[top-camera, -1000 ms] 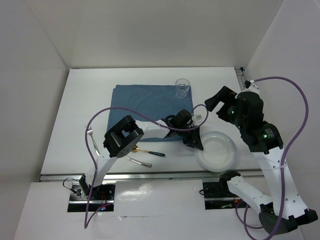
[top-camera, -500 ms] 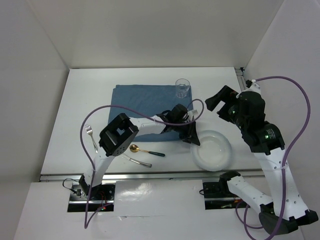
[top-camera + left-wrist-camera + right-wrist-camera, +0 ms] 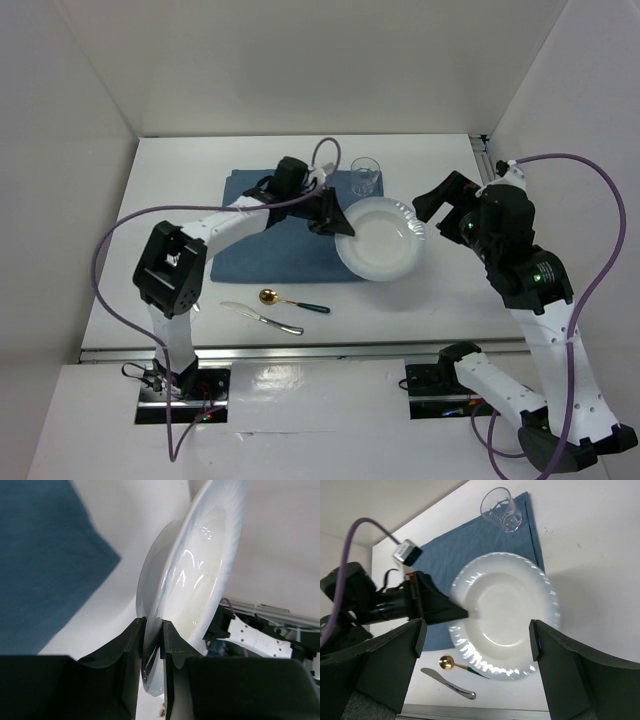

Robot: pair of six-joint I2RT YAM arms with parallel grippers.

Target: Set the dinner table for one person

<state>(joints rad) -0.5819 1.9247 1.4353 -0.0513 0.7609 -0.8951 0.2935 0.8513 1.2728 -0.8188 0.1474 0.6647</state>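
My left gripper (image 3: 338, 225) is shut on the rim of a white ribbed plate (image 3: 381, 238). It holds the plate off the dinner table (image 3: 170, 210), tilted, at the right edge of the blue placemat (image 3: 270, 215). In the left wrist view both fingers pinch the plate (image 3: 200, 570) edge-on at the left gripper (image 3: 153, 625). My right gripper (image 3: 432, 205) hangs open to the right of the plate. Looking down from the right gripper (image 3: 476, 640), I see the plate (image 3: 502, 615) between its spread fingers, well below them.
A clear glass (image 3: 365, 175) stands at the placemat's far right corner, close behind the plate. A gold spoon (image 3: 270, 297) with a dark handle and a butter knife (image 3: 262, 318) lie near the front rail (image 3: 300, 350). White walls enclose the table on three sides.
The left arm has lifted the plate off the near right of the table. It carried the plate away and leftward to the placemat's right edge. The right arm has barely moved.
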